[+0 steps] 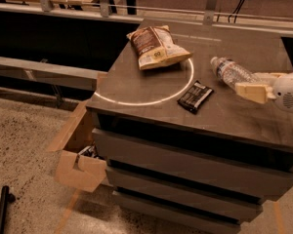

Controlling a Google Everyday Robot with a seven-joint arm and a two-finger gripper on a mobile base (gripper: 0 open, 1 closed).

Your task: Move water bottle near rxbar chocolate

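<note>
Dim, warm brownish light overall. Desk top evenly lit from above, with thin pale arc glowing bright across it, curving past chip bag and rxbar chocolate. Small glints on water bottle. Gripper at right edge of desk, at bottle's base; its cream shell is brightest thing in view. Deep shadow under desk lip and in dark recess to left. Speckled floor moderately lit.
</note>
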